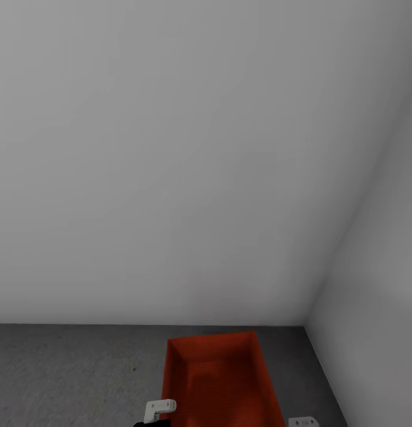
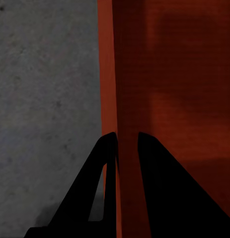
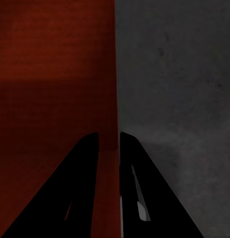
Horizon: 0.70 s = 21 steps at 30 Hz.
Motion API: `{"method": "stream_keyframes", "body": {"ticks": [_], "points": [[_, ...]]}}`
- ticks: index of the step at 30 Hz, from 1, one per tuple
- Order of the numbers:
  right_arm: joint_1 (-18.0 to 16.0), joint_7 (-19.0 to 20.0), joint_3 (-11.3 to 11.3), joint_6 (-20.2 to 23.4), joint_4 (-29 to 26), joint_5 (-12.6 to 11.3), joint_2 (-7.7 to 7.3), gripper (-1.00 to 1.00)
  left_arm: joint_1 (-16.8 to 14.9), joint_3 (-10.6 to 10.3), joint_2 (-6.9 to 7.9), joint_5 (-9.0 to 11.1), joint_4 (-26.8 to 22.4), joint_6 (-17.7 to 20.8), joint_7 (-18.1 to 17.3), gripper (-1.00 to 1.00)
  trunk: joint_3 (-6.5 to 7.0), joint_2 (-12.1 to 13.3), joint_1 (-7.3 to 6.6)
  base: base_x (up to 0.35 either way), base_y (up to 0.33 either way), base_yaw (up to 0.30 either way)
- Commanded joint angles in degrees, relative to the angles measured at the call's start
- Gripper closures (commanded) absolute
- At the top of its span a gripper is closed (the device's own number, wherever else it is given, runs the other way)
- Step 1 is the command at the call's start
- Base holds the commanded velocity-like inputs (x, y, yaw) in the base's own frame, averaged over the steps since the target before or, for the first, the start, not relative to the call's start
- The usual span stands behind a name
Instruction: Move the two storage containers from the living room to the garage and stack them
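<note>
Over the grey floor [image 1: 75,373], both fingers [image 2: 107,148] pinch the container's [image 1: 215,370] walls.

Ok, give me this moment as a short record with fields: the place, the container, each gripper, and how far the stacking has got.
place: corner of pale grey walls with a dark grey speckled floor
container: one orange-red storage container, open top, near the corner
left gripper: fingers closed on the container's left wall, one finger inside, one outside
right gripper: fingers closed on the right wall the same way
container height: cannot tell whether it rests on the floor or is held just above it
stacking: no second container under or on this one
</note>
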Motion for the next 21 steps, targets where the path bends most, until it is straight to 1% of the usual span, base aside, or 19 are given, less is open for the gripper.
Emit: {"method": "stream_keyframes", "body": {"ticks": [1,21], "points": [[0.0,2.7,0.6,0.3,0.1,-1.2,-0.14,1.0,0.0,-1.7,3.87,0.6,-0.3,-2.6,-2.2,1.0,-0.24,-0.4,0.22,0.0,0.0,0.0],[0.0,2.7,0.5,0.5,0.1,-1.2,-0.13,1.0,0.0,-1.7,3.87,0.6,-0.3,-2.6,-2.2,1.0,-3.83,-8.5,4.61,0.0,0.0,0.0]]}}
